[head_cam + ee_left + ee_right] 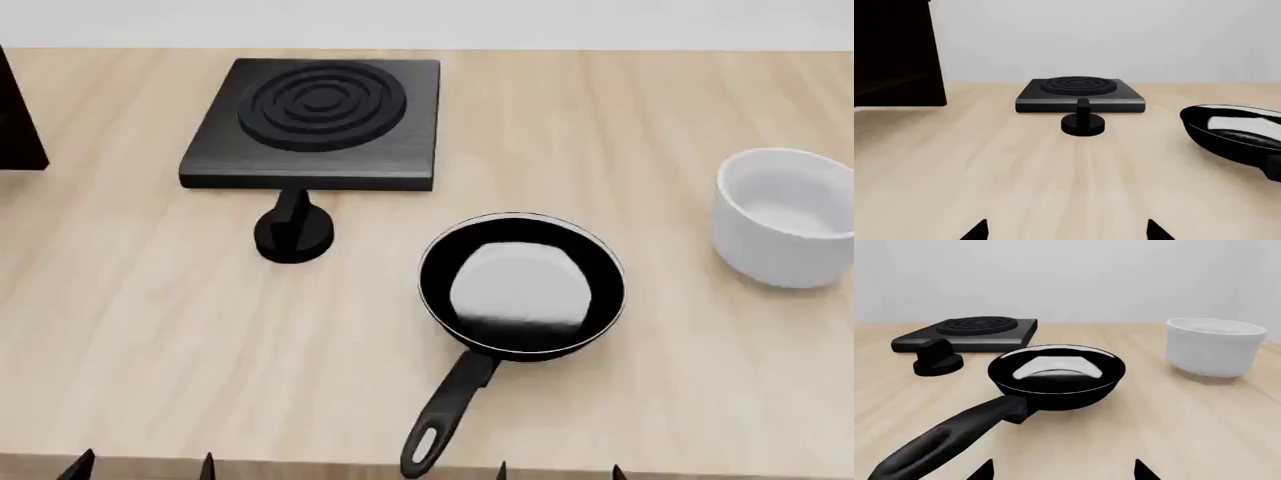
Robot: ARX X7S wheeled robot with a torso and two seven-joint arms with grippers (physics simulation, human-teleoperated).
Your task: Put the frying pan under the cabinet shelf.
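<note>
Step in hand: approach, nothing grasped yet.

Item 1, frying pan [522,283]: upright on the tabletop [134,330], handle running back toward me, looped end at the tabletop's near edge. Landmark for the entries below.

Item 2, my right end effector [1062,469]: only two fingertips show, spread apart and holding nothing, just short of the pan handle.

Item 3, my left end effector [1067,230]: likewise released, well to the left of the pan over bare wood.

Item 4, cabinet shelf [19,120]: far left of the pan, only a dark edge in view.

Next move, as I judge it: bring the right end effector onto the handle and close, then carry the pan left.

Item 5, burner plate [318,122] and knob [294,235]: beyond and left of the pan, near the likely path.

Item 6, white bowl [787,215]: right of the pan, out of the way.
</note>
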